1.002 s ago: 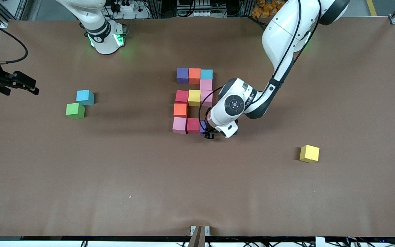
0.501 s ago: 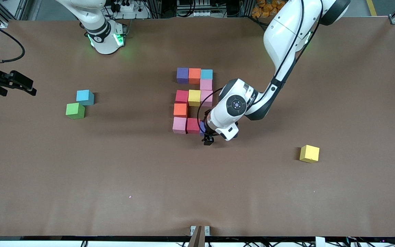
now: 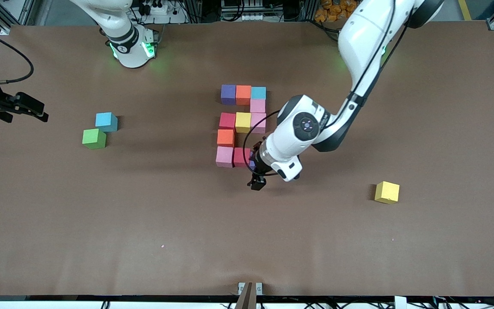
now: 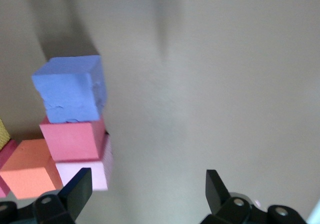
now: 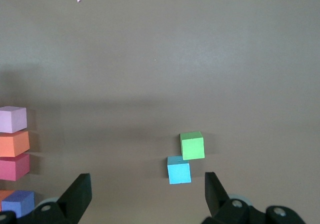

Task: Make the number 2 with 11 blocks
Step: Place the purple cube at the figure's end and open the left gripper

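Note:
The blocks lie as a blocky number 2 [image 3: 243,122] at mid-table. Its top row is purple [image 3: 228,94], orange [image 3: 243,94] and light blue [image 3: 258,92]. Its bottom row is pink [image 3: 224,156], red [image 3: 241,156] and a purple block [image 3: 252,160] that the left wrist half hides. My left gripper [image 3: 256,183] hangs open and empty over bare table beside that purple block [image 4: 70,89], apart from it. In the left wrist view the left gripper [image 4: 145,186] has only table between its fingers. My right gripper [image 3: 37,109] waits open at the right arm's end of the table.
A green cube [image 3: 94,138] and a spare light blue cube [image 3: 106,121] touch each other toward the right arm's end; the right wrist view shows the green cube [image 5: 192,145] too. A spare yellow cube [image 3: 387,192] lies toward the left arm's end, nearer the front camera.
The left gripper opened, let go of the purple block at the bottom row's end, then rose and drew off toward the front camera. The right arm barely shifted.

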### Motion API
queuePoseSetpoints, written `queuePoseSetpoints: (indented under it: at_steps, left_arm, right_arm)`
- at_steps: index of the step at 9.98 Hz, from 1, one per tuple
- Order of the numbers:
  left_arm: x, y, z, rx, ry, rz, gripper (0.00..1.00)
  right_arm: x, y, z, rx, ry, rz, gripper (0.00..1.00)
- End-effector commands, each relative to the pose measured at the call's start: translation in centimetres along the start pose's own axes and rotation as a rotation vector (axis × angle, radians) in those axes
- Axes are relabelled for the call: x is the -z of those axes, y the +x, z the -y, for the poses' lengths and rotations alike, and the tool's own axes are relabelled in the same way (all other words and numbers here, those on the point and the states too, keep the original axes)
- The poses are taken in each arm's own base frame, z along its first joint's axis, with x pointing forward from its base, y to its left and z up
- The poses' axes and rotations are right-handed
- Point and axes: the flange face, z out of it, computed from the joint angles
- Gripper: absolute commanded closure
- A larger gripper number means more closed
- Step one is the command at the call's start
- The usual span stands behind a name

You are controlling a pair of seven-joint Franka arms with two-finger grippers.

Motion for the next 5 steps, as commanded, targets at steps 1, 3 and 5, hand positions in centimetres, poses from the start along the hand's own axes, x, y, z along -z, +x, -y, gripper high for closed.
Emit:
queuePoseSetpoints:
  at_steps: [1,3,5]
  left_arm:
    - [7.2,0.2,-1.2,-0.231,-0.008,-0.028,0.00]
    - [13.3,1.4,-2.0,-0.455,0.007,-0.057,0.00]
    - [19.7,4.2,-2.6,-0.654,0.042,-0.091,0.00]
  right_arm:
    - [-0.9,0.5,0.6,0.002,0.005,0.025,0.00]
    - [-1.2,0.6,0.8,0.002,0.005,0.031,0.00]
    - [-1.3,0.6,0.8,0.006,0.006,0.033,0.00]
